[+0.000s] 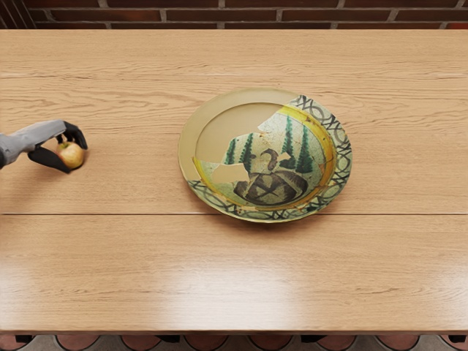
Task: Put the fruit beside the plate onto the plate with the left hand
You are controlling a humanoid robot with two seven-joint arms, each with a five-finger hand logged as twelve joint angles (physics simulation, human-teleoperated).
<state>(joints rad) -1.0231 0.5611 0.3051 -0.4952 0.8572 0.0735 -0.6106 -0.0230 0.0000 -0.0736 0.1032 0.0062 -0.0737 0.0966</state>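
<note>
A small yellow-red apple (pixel 71 154) sits at the table's left side, well left of the plate (pixel 212 117). The plate is large and round, tan with a green, yellow and black painted pattern, and lies near the table's middle with nothing on it. My left hand (pixel 64 150) comes in from the left edge on a grey forearm. Its black fingers (pixel 74 133) curl around the apple from above and below. I cannot tell whether the apple is lifted or still touches the wood. The right arm does not show.
The wooden table (pixel 234 278) stretches wide in front of and behind the plate. A brick wall (pixel 234 13) runs along the far edge. The table's front edge lies near the bottom of the view.
</note>
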